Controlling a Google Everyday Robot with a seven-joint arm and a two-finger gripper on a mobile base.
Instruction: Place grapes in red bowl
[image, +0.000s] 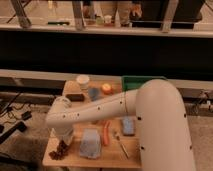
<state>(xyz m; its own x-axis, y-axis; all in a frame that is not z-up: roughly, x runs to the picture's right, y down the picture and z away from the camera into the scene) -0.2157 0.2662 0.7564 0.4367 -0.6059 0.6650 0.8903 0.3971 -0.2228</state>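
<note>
Dark purple-red grapes (56, 153) lie at the lower-left corner of the wooden counter (107, 161), with the tool (62, 144) down on them, pinched narrow and seemingly gripping the bunch. The next move calls for lifting and carrying it to the glossy red-orange bowl (106, 88), lower right, clearing the orange carrot (106, 134) and the grey-blue block (90, 144) between.

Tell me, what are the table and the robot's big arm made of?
Table: looks like wood, with a matte tan top. Arm: smooth white shell, probably plastic, slightly shiny. Its gripper is down at the grapes, at the table's front-left corner.
</note>
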